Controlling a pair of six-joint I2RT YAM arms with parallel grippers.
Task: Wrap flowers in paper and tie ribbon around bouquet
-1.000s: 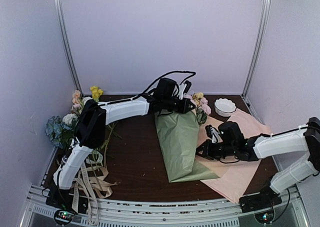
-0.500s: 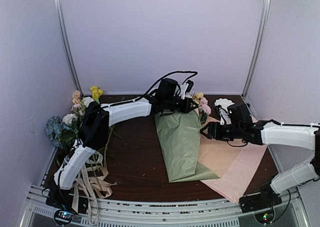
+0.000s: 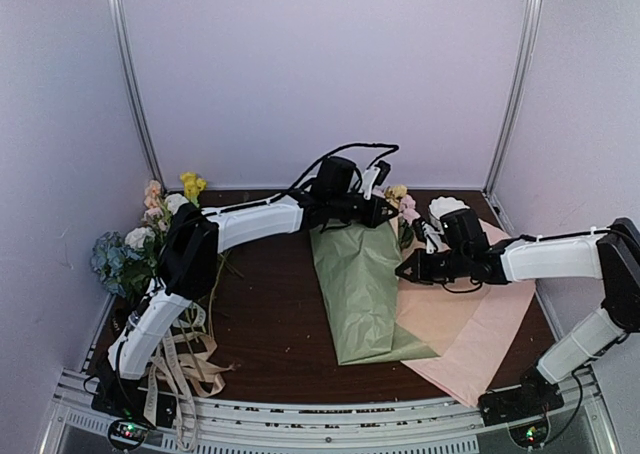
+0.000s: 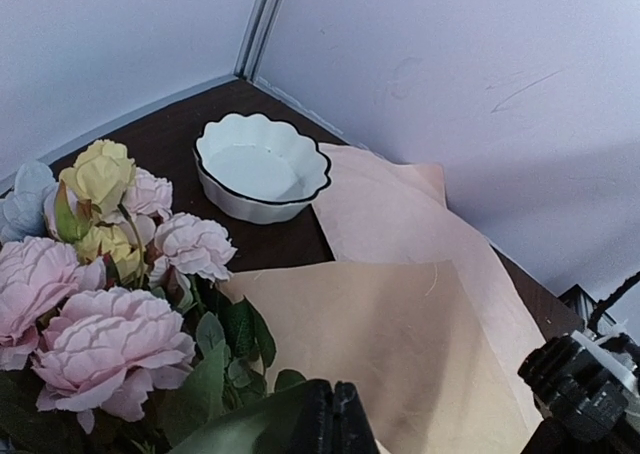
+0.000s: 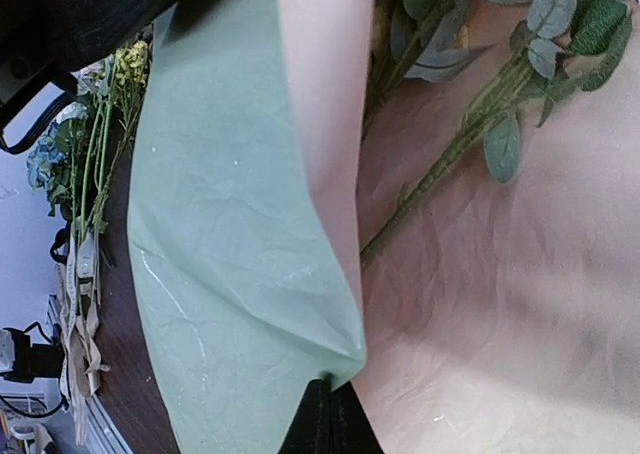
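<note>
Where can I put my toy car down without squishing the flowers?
Free: the dark table between the loose flowers and the paper. Crowded: ribbons front-left, pink sheet on the right, bowl at the back-right.

Olive paper [image 3: 355, 284] folded over flowers [image 3: 404, 209], blooms protruding

High rear overview facing the table [image 3: 270, 304], both wrist views close, sharing the paper [image 5: 230, 274] (left wrist faces far corner)

bowl [image 4: 250, 202] crowds flowers [image 4: 110, 339], tabletop [image 3: 270, 304] open — left of paper [image 3: 355, 284]
</note>
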